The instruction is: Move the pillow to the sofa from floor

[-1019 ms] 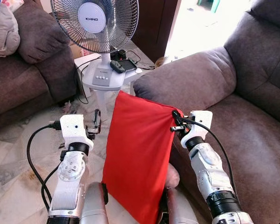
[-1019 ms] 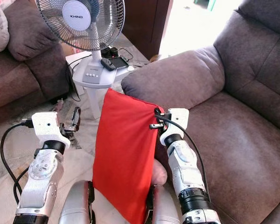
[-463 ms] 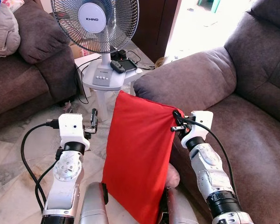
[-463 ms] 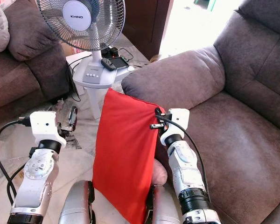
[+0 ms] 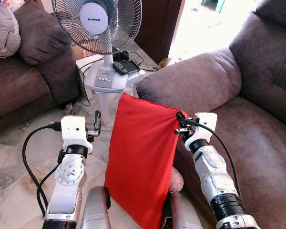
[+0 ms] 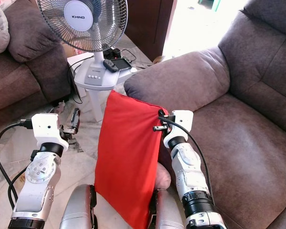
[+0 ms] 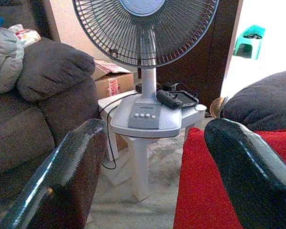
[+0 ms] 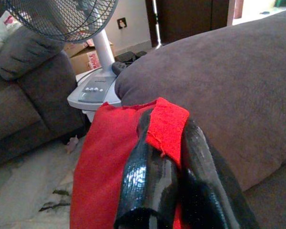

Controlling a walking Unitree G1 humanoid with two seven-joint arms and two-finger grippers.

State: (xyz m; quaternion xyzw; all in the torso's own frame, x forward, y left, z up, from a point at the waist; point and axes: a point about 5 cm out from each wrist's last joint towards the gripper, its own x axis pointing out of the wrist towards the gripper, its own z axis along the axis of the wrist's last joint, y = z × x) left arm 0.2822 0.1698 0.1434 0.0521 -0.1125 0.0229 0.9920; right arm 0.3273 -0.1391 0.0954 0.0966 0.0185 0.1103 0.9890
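The right gripper (image 5: 180, 117) clenches the red pillow (image 5: 141, 167) by its top corner, beside the sofa (image 5: 257, 109) at three o'clock, while the left gripper (image 5: 97, 121) hangs released at nine o'clock of it.

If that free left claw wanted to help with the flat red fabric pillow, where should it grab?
Probably the upper left corner of the flat red fabric pillow, reached from the robot's left. The pillow hangs upright, pinched at its upper right corner by the right gripper, so that thin opposite corner is bare. The left gripper hovers open beside that edge.
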